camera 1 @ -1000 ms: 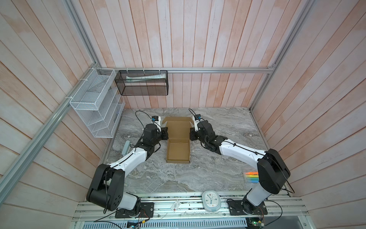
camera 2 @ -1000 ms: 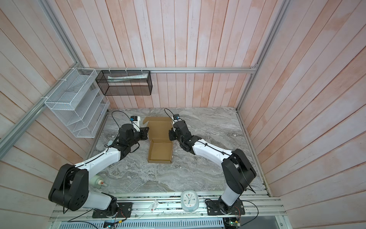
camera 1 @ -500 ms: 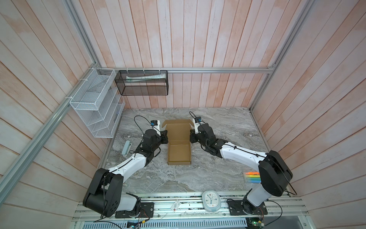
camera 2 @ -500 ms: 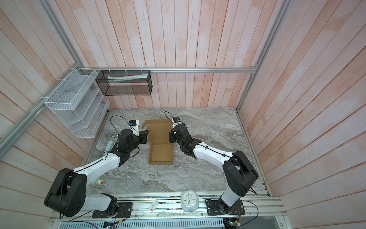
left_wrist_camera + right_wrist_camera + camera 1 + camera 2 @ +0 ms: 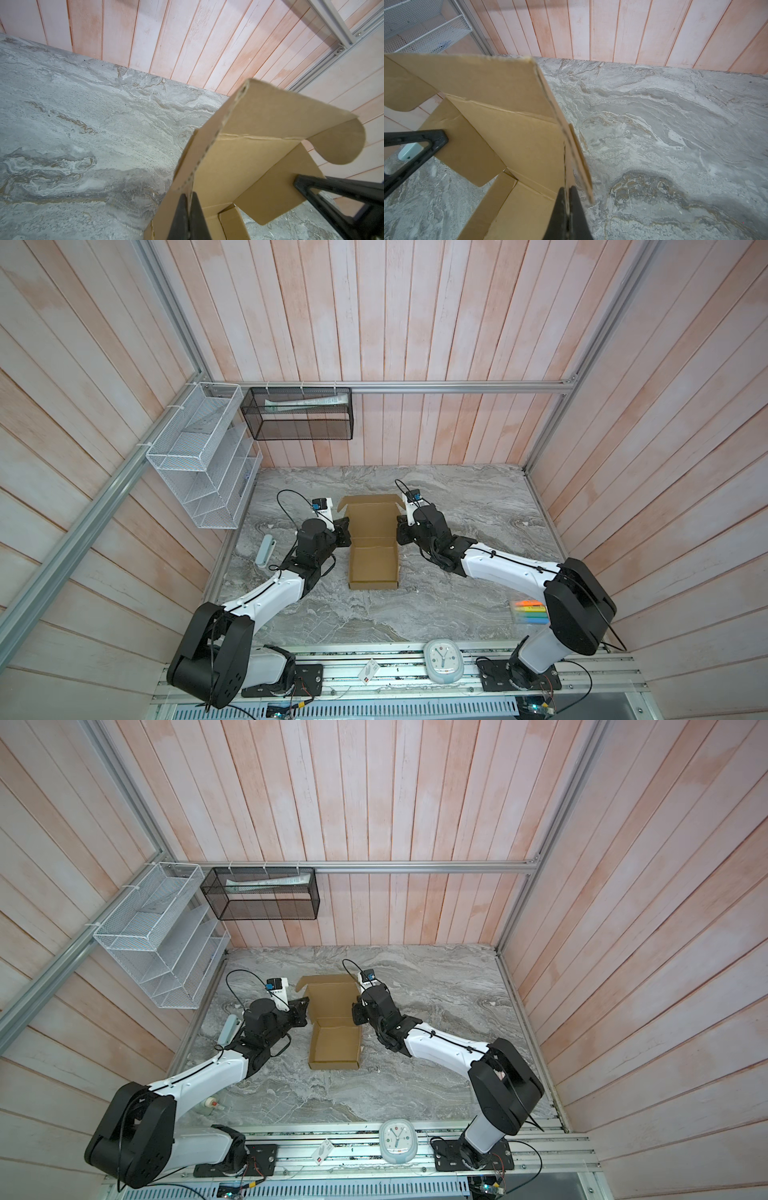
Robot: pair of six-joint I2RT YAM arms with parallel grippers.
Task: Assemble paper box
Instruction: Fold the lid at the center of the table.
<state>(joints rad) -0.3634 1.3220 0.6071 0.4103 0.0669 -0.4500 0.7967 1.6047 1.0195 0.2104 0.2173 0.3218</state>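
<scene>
- While pink planks (image 5: 415, 323) wall the marbled desk (image 5: 457, 497), paper box (image 5: 374, 564) sits mid-desk.
- Something pale (image 5: 303, 402) lies in the black wall basket (image 5: 297, 435).
- Lid edges pinched by left gripper (image 5: 188, 195), right gripper (image 5: 568, 190).

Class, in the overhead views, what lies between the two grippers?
The open lid of the paper box, its side edges pinched by the left gripper and right gripper, in both top views.
</scene>
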